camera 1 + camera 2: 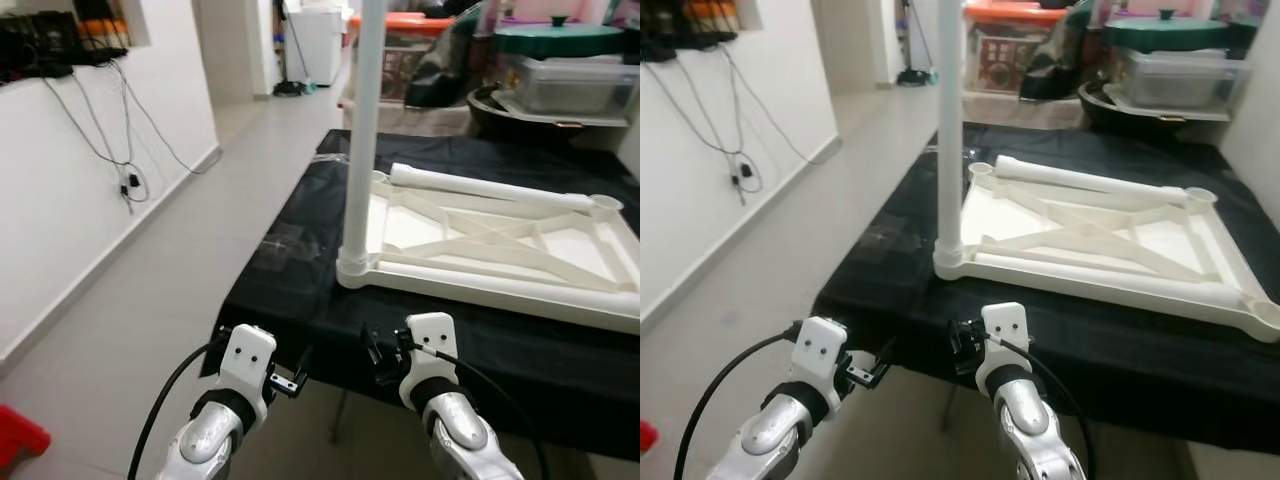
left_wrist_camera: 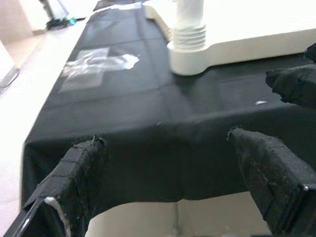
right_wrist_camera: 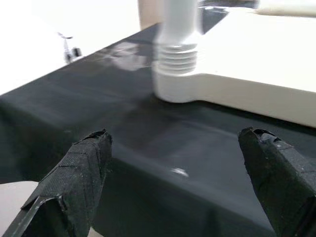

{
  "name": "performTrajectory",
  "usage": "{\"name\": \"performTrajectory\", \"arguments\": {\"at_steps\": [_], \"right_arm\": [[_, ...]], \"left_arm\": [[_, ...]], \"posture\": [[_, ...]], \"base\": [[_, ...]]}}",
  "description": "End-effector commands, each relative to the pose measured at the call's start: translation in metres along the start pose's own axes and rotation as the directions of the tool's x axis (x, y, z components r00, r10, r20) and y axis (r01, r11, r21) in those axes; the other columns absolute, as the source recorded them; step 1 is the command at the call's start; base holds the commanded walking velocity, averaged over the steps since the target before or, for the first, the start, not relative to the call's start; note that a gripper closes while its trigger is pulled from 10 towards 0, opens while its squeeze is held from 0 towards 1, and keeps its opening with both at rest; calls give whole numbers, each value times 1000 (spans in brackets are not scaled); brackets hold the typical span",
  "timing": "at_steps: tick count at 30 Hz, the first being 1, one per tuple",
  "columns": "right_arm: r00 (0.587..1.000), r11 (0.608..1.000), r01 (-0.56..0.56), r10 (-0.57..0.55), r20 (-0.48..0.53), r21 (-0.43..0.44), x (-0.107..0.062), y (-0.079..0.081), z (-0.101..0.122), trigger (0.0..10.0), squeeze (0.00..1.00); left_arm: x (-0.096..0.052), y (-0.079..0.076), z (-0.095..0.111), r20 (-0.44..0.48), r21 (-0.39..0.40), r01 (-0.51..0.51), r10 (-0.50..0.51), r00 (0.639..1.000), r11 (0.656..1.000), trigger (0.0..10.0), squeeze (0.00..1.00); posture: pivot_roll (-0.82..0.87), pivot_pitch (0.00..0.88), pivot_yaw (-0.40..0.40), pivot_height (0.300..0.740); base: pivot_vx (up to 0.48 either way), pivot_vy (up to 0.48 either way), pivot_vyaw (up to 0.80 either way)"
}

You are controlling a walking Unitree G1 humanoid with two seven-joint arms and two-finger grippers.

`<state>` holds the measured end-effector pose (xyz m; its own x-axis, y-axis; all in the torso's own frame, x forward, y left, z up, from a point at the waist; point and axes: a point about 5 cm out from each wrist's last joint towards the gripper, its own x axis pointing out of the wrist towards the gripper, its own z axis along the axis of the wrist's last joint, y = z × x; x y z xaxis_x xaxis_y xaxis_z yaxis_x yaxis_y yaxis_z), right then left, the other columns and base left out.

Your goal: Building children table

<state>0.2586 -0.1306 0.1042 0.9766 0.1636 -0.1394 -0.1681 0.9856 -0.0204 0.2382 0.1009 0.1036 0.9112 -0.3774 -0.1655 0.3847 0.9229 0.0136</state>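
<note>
**Ana:** White plastic tabletop (image 1: 500, 245), lying upside down on the black cloth (image 1: 300, 270) across the middle and right of the head frame. One leg (image 1: 365, 130) stands upright in the near-left corner socket, and its thread is visible just above the collar in the left wrist view.

**Ben:** And the other legs?

**Ana:** A second leg (image 1: 490, 188) lies loose along the far edge of the tabletop, toward the upper right. The other corner sockets look empty.

**Ben:** Where are the grippers?

**Ana:** Both at the bottom of the frame, off the near table edge and apart from the parts. The left gripper (image 2: 173, 182) has its fingers spread wide with nothing between them. The right gripper (image 3: 177, 182) is the same, facing the standing leg's base.

**Ben:** So which step is this?

**Ana:** I'd judge one leg is in its socket but not yet screwed home. That calls for reaching over to the standing leg, pinching it and twisting it home.
</note>
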Motion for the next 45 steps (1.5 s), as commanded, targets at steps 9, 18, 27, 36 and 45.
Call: {"name": "performTrajectory", "arguments": {"at_steps": [9, 18, 27, 36, 45], "right_arm": [[1000, 1000, -5, 5, 10, -13, 3, 1, 0, 10000, 0], [1000, 1000, -6, 6, 5, -16, 2, 2, -2, 10000, 0], [1000, 999, -12, 12, 17, -34, 2, 2, -1, 10000, 0], [998, 998, -35, 37, 53, -52, 0, 5, 5, 10000, 0], [995, 995, -70, 74, 66, -69, 0, 10, 7, 10000, 0]], "left_arm": [[1, 1, -2, -7, 10, -1, 1, 1000, 1000, 10000, 0], [0, -1, -5, -17, 11, 5, -5, 1000, 1000, 10000, 0], [1, -2, -5, -12, 19, 1, -1, 1000, 1000, 10000, 0], [-4, -4, 4, 23, 33, -9, 9, 1000, 999, 10000, 0], [-4, -5, 4, 25, 35, -30, 29, 999, 999, 10000, 0]], "posture": [[42, 13, 17, 740], [42, 5, 19, 740], [39, 1, 11, 740], [38, 12, 16, 740], [43, 23, 10, 740]], "base": [[-227, 0, 0], [-324, 0, 0], [0, 0, 0], [0, 0, 0], [0, 0, -578]]}}
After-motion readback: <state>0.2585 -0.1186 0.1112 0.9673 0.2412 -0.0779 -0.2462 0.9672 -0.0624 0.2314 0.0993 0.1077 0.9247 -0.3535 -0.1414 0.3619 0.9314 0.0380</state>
